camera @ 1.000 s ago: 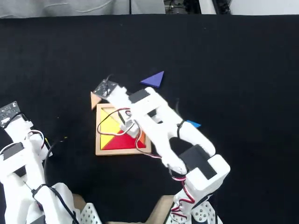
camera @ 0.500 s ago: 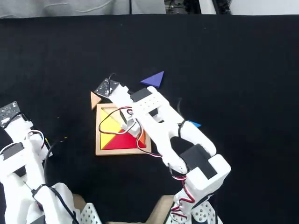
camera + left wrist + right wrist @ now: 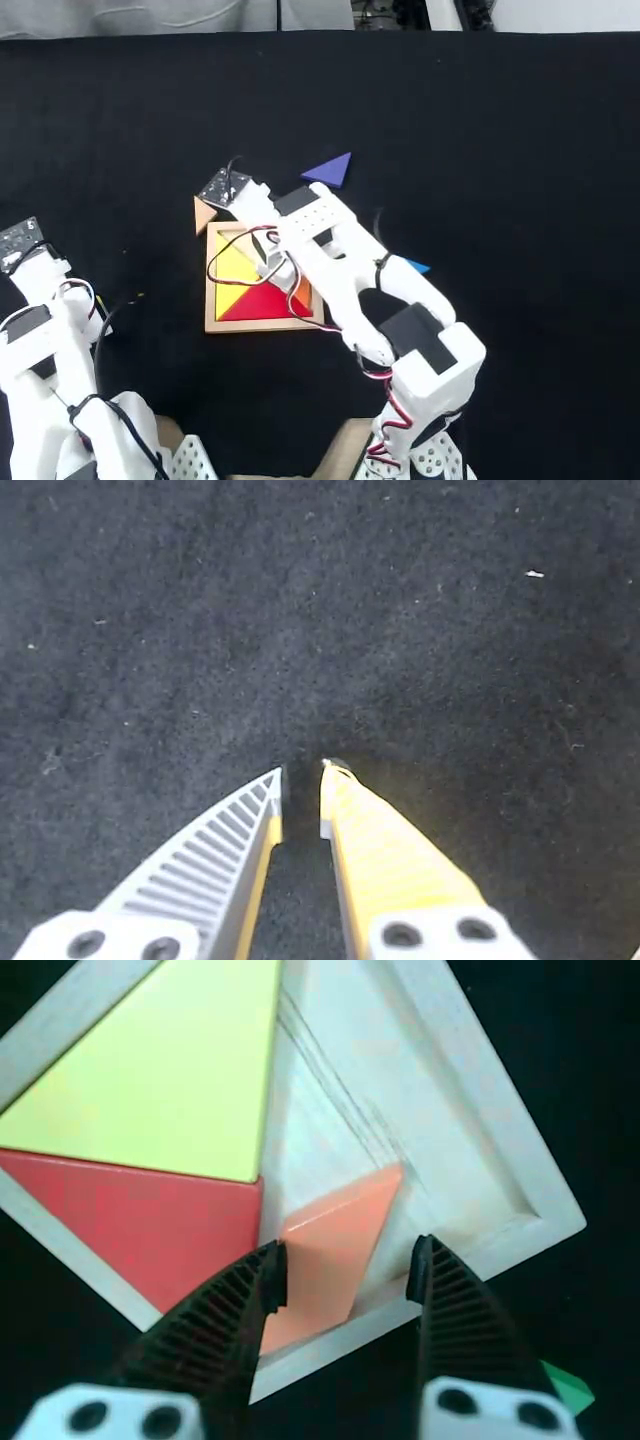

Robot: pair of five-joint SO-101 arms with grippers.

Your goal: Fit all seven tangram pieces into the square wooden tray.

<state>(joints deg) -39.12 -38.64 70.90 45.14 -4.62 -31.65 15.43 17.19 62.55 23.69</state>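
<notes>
Right gripper (image 3: 345, 1260) is down over the square wooden tray (image 3: 212, 322), jaws spread to a middling width, one on each side of the orange parallelogram (image 3: 335, 1248). One finger sits right at the piece's edge, while the other shows a sliver of bare wood beside it. The parallelogram lies in the tray's corner with one long edge against the red triangle (image 3: 150, 1230) and its near end reaching the wooden rim. Whether it lies fully flat, I cannot tell.

The yellow triangle (image 3: 170, 1070) is seated in the tray too, touching the red one along a shared edge, and pale wood shows in the rest of the recess.

On the black cloth (image 3: 500, 130), a purple triangle (image 3: 328, 170) lies beyond the tray, well apart from it. A tan triangle (image 3: 204, 213) sits just beside the tray's far corner. A small blue-green piece (image 3: 413, 266) peeks out on the other side of the right arm.

The left gripper (image 3: 302, 778) hangs above bare cloth, well apart from the tray. Its fingers are nearly together with only a slim gap, and nothing is between them.
</notes>
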